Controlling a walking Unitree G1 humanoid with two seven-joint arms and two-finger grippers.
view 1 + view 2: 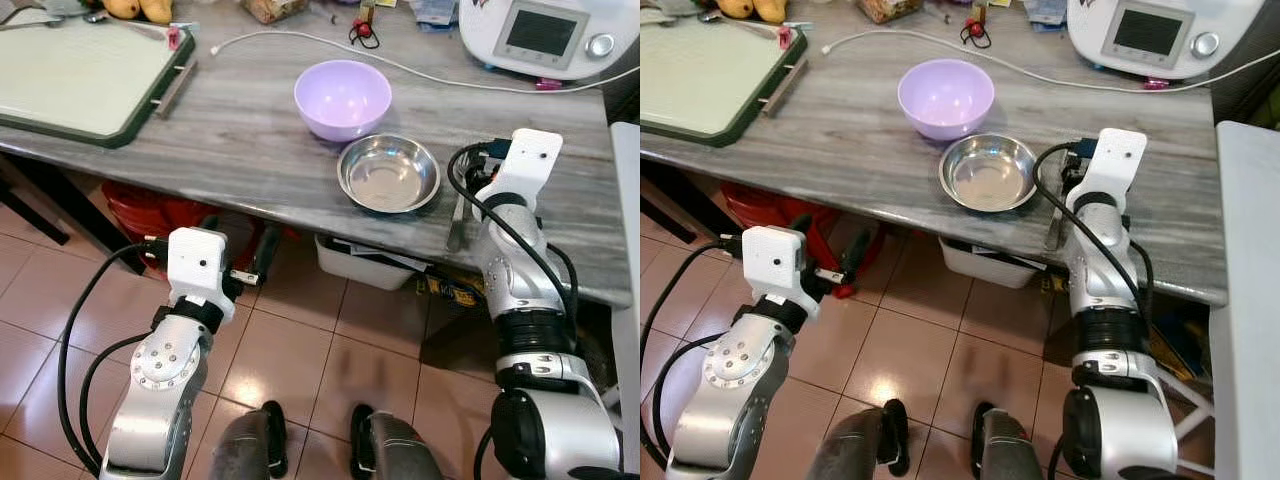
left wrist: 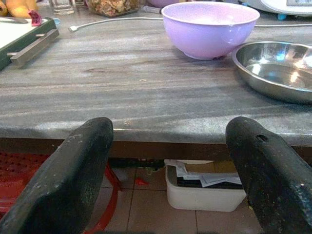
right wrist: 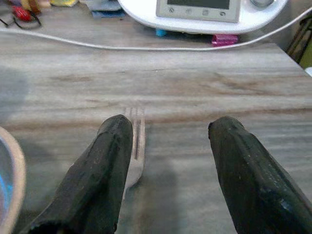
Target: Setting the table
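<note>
Right end effector [image 3: 165, 165] is hovering, fingers apart, over the fork [image 3: 135, 146] beside the steel bowl [image 1: 388, 173]; it should back away without closing.

On the counter [image 1: 250, 140] a bowl [image 1: 343, 98] sits just behind a dish [image 1: 388, 173], the two nearly touching. A fork [image 1: 456, 222] lies right of the dish, near the front edge. A tray [image 1: 80, 75] lies far left, an appliance [image 1: 545, 35] at the back right, a cable [image 1: 420, 72] running between them. Under the counter stands a bin [image 1: 375, 265].
</note>
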